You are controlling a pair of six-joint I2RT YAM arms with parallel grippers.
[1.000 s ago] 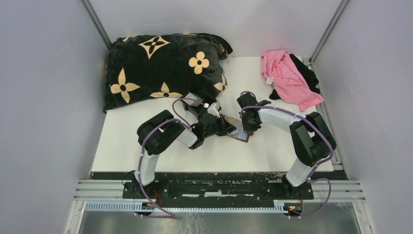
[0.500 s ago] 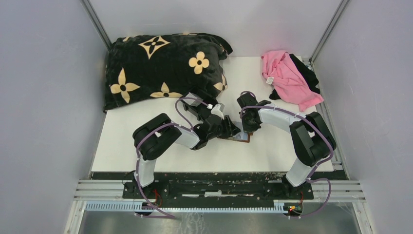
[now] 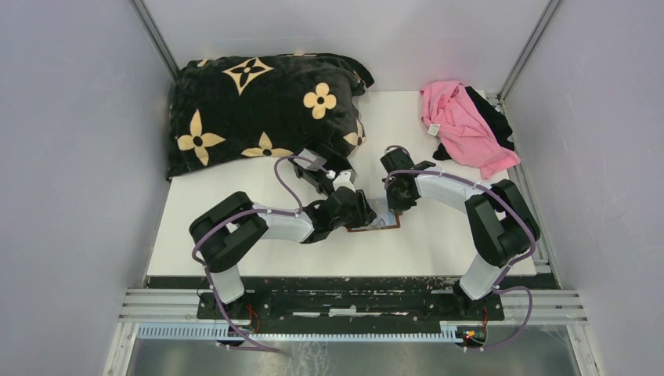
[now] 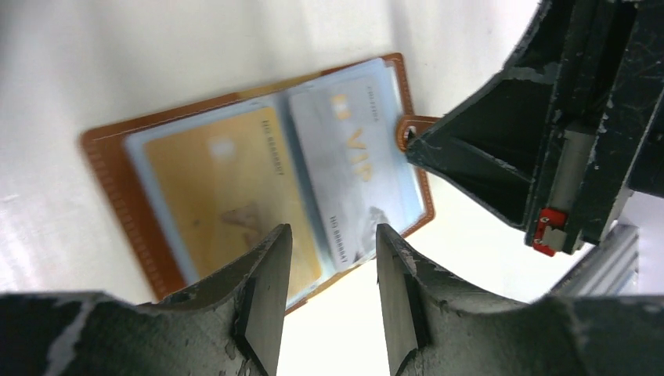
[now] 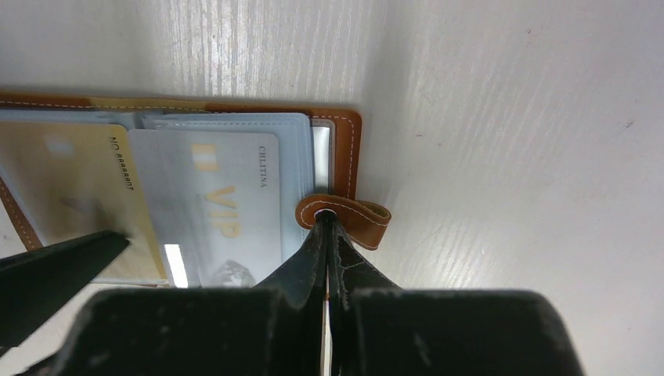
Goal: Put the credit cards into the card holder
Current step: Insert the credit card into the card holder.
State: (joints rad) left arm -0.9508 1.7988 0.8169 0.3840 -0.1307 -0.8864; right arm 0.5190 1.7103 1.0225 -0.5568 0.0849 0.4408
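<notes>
The brown leather card holder [image 4: 102,157] lies open and flat on the white table. An orange-tan card [image 4: 227,196] sits in its left pocket and a grey-blue "VIP" card [image 4: 352,157] in its right pocket. My left gripper [image 4: 332,235] is open and empty, hovering over the holder's near edge. My right gripper [image 5: 325,223] is shut, its tips touching the snap tab [image 5: 356,223] at the holder's right edge [image 5: 344,125]. From above, both grippers [image 3: 364,207] [image 3: 395,202] meet over the holder [image 3: 376,226], which is mostly hidden there.
A black blanket with tan flowers [image 3: 258,106] fills the back left of the table. A pink cloth on black fabric [image 3: 462,121] lies at the back right. Grey walls close in both sides.
The holder has turned from slanted to nearly square with the table's near edge. My left gripper has drawn back toward the near side and its elbow has swung left. The right gripper stays at the tab.
</notes>
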